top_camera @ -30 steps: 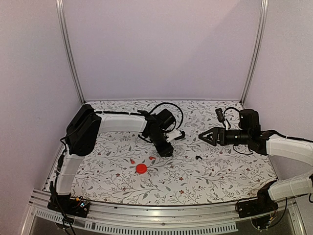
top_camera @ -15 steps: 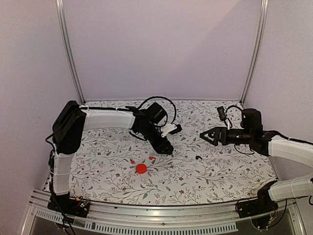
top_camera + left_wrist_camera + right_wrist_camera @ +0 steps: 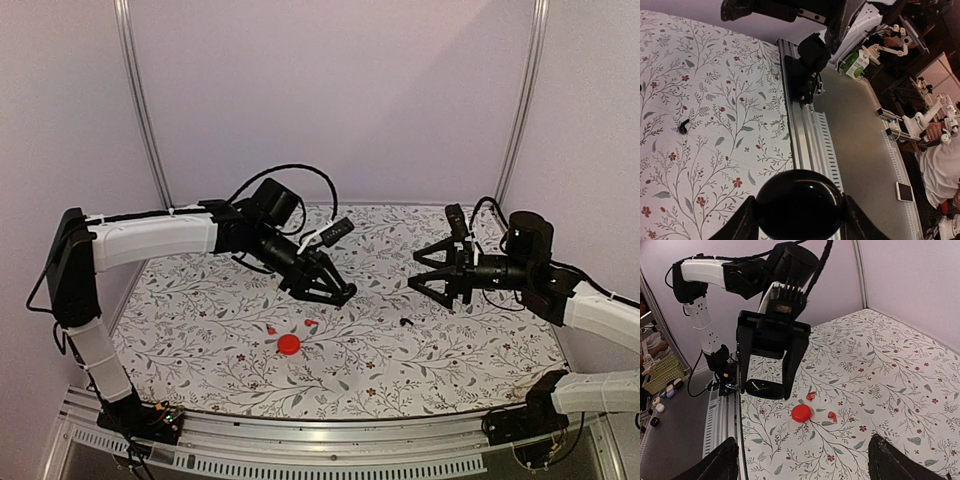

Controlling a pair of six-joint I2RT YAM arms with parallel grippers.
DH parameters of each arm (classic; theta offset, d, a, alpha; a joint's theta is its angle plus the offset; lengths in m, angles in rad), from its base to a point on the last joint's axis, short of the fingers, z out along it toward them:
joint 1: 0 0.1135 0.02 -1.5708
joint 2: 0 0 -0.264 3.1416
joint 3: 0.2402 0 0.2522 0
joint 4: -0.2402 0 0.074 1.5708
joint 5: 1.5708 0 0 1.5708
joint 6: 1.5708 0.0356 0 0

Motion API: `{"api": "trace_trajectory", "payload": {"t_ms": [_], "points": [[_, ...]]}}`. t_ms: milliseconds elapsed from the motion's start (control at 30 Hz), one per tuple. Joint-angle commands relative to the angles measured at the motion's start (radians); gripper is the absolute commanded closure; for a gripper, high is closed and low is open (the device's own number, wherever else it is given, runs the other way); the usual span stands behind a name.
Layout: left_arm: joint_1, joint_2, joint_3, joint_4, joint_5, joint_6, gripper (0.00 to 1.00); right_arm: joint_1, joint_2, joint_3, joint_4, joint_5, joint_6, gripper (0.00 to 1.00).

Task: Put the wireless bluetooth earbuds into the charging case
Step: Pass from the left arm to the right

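My left gripper [image 3: 338, 294] hangs above the table's middle, shut on a round black charging case [image 3: 799, 202] held edge to edge between its fingers; the right wrist view shows that case [image 3: 765, 388] from the side. A round red charging case [image 3: 289, 344] lies on the table with two red earbuds [image 3: 271, 329] [image 3: 311, 323] just behind it. A small black earbud [image 3: 405, 322] lies alone to the right, and the black earbud [image 3: 683, 126] also shows in the left wrist view. My right gripper [image 3: 413, 272] hovers open at the right, pointing toward the left one, with nothing in it.
The floral table cover [image 3: 450, 350] ends at an aluminium rail [image 3: 330, 432] along the near edge. Pale walls and metal posts [image 3: 140, 110] close the back and sides. A black cable [image 3: 290, 175] loops above the left wrist.
The left arm has lifted and stretched out, carrying the black case up and slightly right. The right gripper has risen a little and turned, its fingers now spread one above the other.
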Motion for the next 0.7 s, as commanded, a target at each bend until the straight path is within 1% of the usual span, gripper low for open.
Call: {"api": "trace_trajectory", "payload": {"t_ms": [0, 200, 300, 467, 667], "points": [[-0.004, -0.06, -0.018, 0.008, 0.248, 0.004, 0.67, 0.113, -0.011, 0.09, -0.039, -0.033, -0.159, 0.13], [-0.025, -0.104, -0.008, -0.059, 0.36, 0.046, 0.67, 0.213, -0.012, 0.227, -0.211, -0.011, -0.285, 0.18], [-0.05, -0.108, 0.001, -0.098, 0.374, 0.071, 0.67, 0.259, -0.014, 0.286, -0.268, 0.005, -0.335, 0.2], [-0.091, -0.091, 0.052, -0.178, 0.401, 0.126, 0.67, 0.333, 0.02, 0.36, -0.315, 0.013, -0.385, 0.25], [-0.113, -0.078, 0.091, -0.196, 0.433, 0.135, 0.66, 0.427, 0.094, 0.421, -0.364, 0.033, -0.439, 0.3]]}}
